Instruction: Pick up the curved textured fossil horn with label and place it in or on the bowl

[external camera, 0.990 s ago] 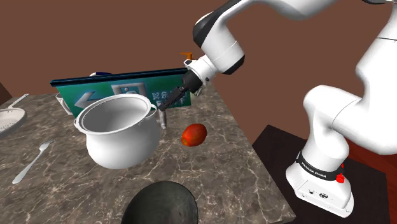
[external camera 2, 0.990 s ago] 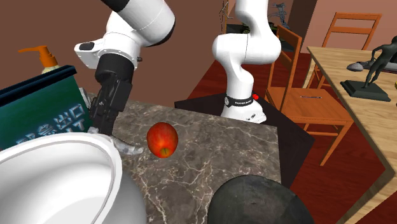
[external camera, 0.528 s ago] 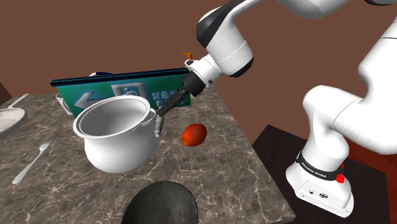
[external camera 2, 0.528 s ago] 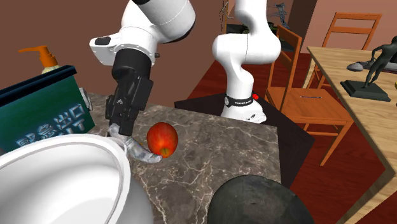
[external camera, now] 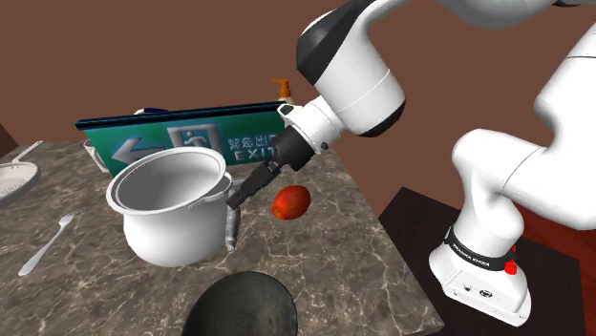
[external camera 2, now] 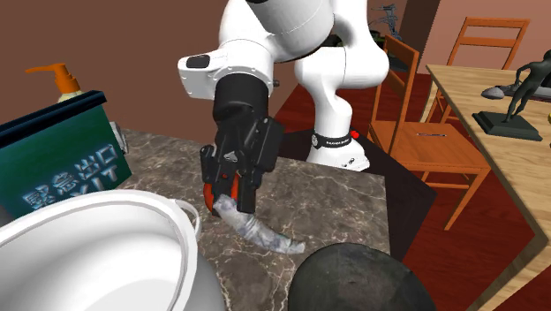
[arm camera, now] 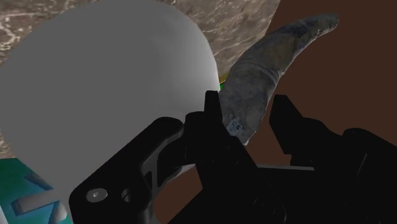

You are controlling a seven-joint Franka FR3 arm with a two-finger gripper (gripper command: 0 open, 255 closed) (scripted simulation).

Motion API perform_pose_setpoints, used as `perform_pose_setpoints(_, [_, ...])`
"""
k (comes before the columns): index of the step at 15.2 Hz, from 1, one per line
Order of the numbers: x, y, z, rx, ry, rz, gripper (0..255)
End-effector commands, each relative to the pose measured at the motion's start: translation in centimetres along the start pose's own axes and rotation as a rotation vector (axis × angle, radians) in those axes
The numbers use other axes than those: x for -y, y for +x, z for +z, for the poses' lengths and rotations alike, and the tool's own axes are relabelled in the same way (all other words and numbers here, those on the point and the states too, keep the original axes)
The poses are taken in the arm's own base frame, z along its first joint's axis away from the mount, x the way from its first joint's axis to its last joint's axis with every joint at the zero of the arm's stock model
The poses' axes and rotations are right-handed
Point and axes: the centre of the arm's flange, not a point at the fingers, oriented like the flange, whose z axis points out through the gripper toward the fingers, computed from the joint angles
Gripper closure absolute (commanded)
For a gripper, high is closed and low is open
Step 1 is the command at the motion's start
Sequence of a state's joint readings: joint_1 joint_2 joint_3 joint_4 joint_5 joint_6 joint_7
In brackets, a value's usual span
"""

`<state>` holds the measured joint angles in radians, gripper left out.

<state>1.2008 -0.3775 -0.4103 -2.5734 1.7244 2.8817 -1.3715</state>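
The grey curved horn [external camera 2: 258, 232] is hanging over the marble desk [external camera: 329, 262], its thick labelled end clasped in the tool [external camera 2: 226, 200]. It is held just beside the white pot [external camera: 177, 224], between the red apple [external camera: 290, 201] and the dark bowl [external camera: 239, 304].

Grey marbled tabletop [external camera: 325, 250] with white pot [external camera: 177, 224], red apple [external camera: 290, 201], dark bowl [external camera: 244, 307], fork [external camera: 46, 246], green exit sign [external camera: 143, 143].

horn [external camera 2: 256, 231] mottled grey | pot [external camera: 177, 215] white | apple [external camera: 290, 201] red | sign [external camera: 158, 134] green, white lettering | bowl [external camera: 244, 305] dark grey
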Motion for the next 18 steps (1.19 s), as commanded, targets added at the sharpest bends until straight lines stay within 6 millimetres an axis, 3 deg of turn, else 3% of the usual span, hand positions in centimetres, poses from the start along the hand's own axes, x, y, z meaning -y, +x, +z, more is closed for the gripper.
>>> perform_pose_setpoints(1, [2.5, -1.6, 0.5, 0.0, -0.002, 0.003, 255])
perform_pose_setpoints(10, [12.0, -6.5, 3.8, 0.0, -0.002, 0.003, 255])
perform_pose_setpoints(18, [9.6, -9.3, 5.9, 0.0, -0.002, 0.003, 255])
